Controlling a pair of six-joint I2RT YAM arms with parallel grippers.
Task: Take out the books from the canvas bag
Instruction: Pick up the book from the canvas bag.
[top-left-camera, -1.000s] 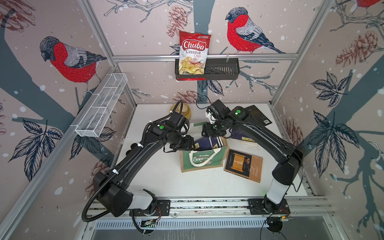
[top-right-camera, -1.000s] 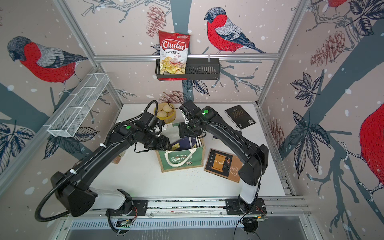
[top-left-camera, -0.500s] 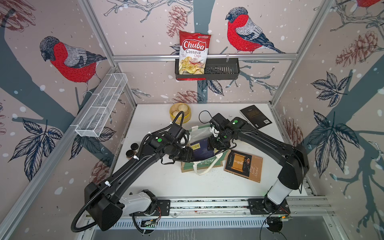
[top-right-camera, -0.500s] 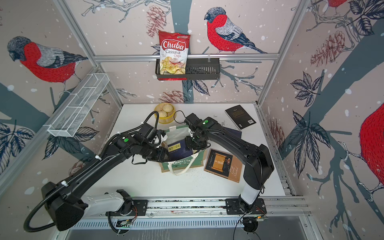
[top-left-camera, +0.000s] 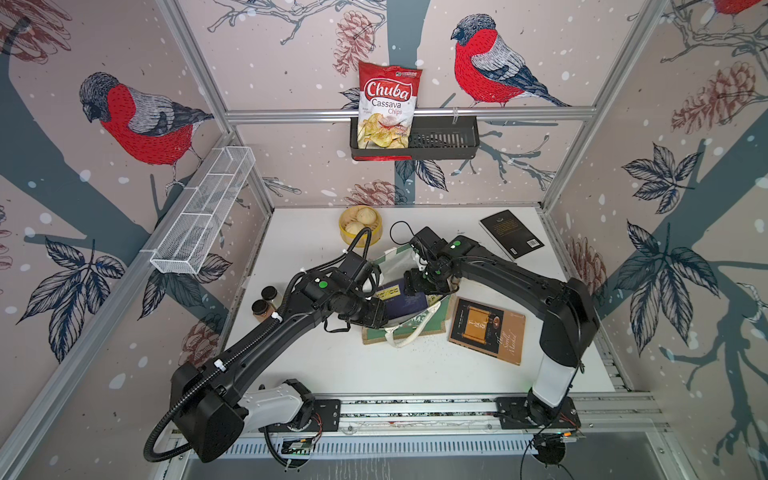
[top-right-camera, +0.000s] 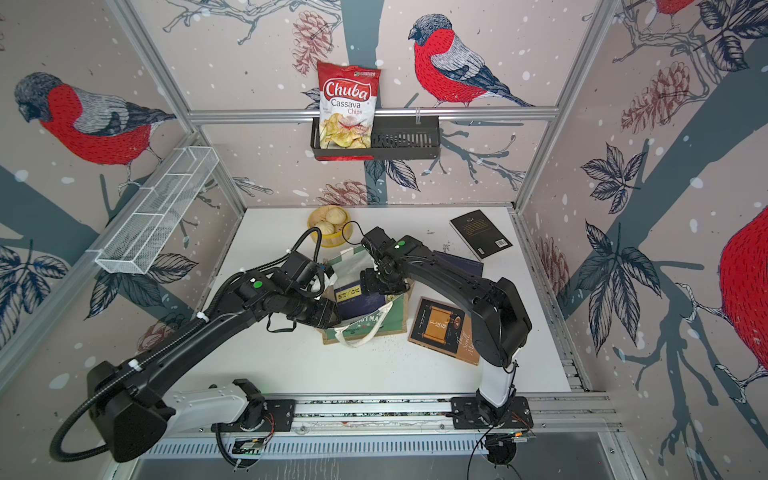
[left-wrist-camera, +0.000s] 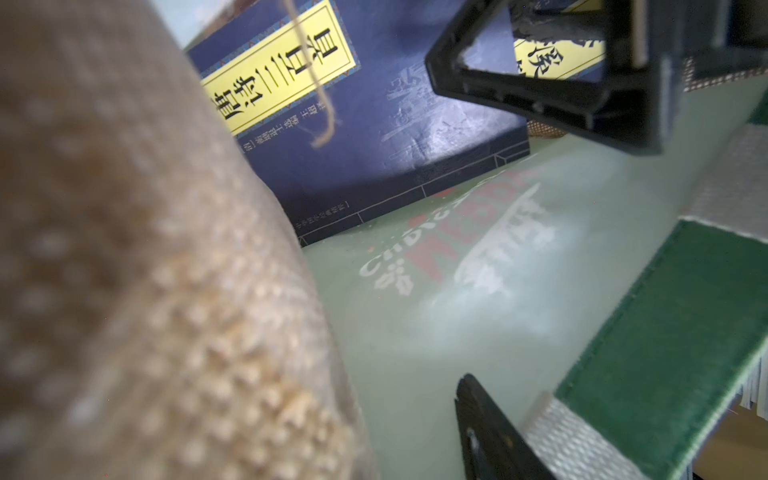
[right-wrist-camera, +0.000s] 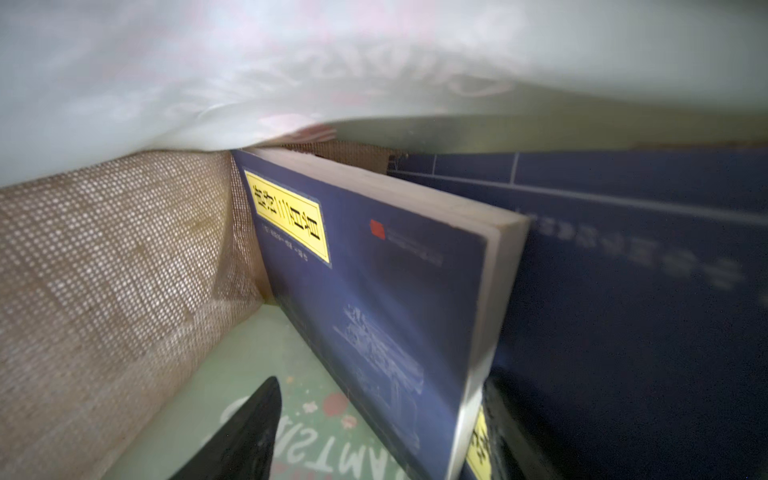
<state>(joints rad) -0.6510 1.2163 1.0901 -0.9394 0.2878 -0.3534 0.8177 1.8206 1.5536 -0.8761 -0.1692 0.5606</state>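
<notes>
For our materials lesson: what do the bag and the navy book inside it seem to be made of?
The bag: coarse woven fibre, probably jute, matt tan; open weave shows, with a smooth pale lining. The book: paper pages, slightly glossy card cover; it catches light.

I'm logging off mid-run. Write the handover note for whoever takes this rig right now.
Left gripper: jaws apart inside the mouth of the canvas bag, no grip that I can see.
Right gripper: jaws open astride a yellow-labelled navy book inside the bag.
Done: black book, scroll-cover book and one navy book lie out on the table.
Left: the navy ones in the bag, at least two visible. Grip, lift out, repeat.
</notes>
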